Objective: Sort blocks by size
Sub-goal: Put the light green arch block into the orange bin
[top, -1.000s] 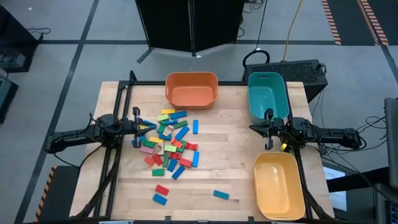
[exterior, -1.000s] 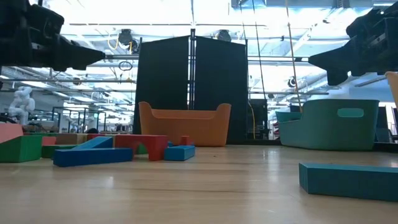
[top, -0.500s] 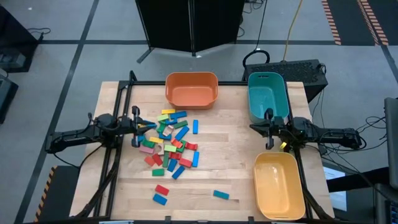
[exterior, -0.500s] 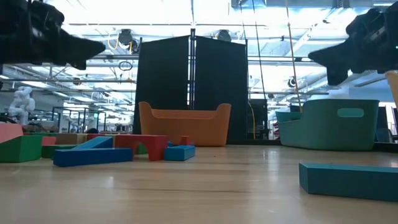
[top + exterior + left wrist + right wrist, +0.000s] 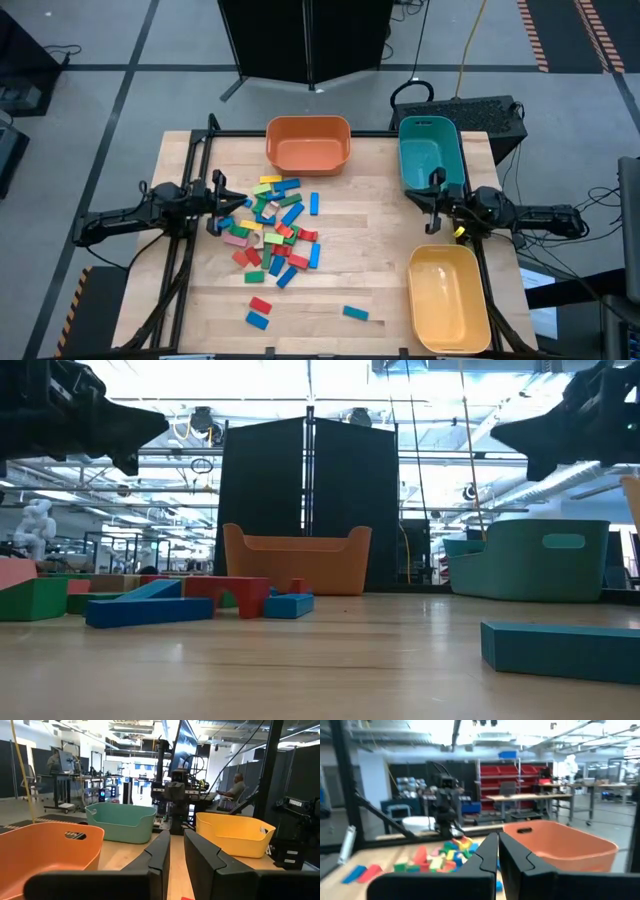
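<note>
From above, the blocks (image 5: 272, 222) lie in a loose heap on the left half of the wooden tabletop (image 5: 370, 260), with three strays nearer the front edge. My left pincer (image 5: 224, 195) hovers at the heap's left edge. My right pincer (image 5: 433, 196) waits well apart, between the teal bin (image 5: 430, 152) and the yellow bin (image 5: 448, 295). The orange bin (image 5: 308, 143) stands just behind the heap.

At tabletop level, blue, red and green blocks rest flat at the left, and one teal block (image 5: 558, 648) lies alone at the right. Both arms hang above as dark shapes, clear of the wood.

From my left wrist, my fingers (image 5: 162, 854) stand nearly together with a thin gap, holding nothing. All three bins show beyond them.

From my right wrist, my fingers (image 5: 489, 854) are likewise almost closed and empty. The heap shows beyond, too blurred, I think, to judge lengths.

No block is sorted yet. To do the first pick well, I should open the left pincer, choose a block at the heap's edge, and come straight down across its narrow width so neighbours stay undisturbed.
</note>
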